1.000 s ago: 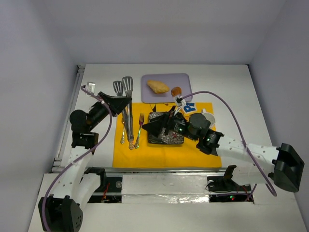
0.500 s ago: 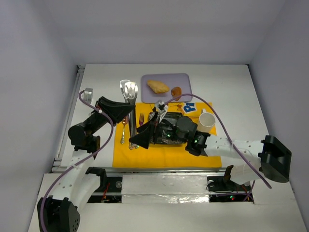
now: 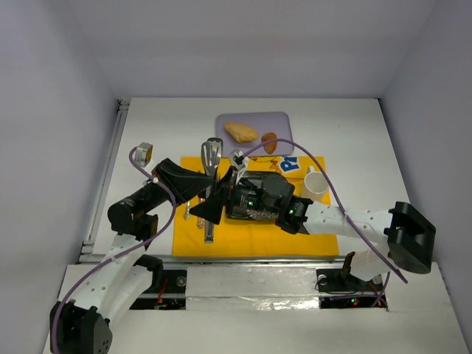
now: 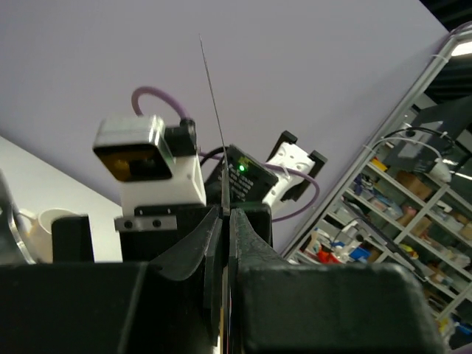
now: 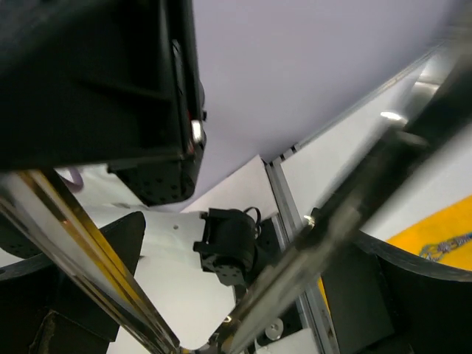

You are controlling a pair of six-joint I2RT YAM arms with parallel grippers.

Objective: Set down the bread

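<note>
Tongs point(image 3: 212, 151) + R arm point(image 3: 346, 220) block mat point(image 3: 184, 243) ctr.

The top view looks down from behind the arm bases onto the whole desk point(image 3: 354, 125). The left wrist view, tight behind the left gripper point(image 4: 226, 214) jaws, tilts upward at the right arm's camera point(image 4: 147, 166). The right wrist view, equally close, faces the left arm point(image 5: 228, 247), also seen overhead.
</note>
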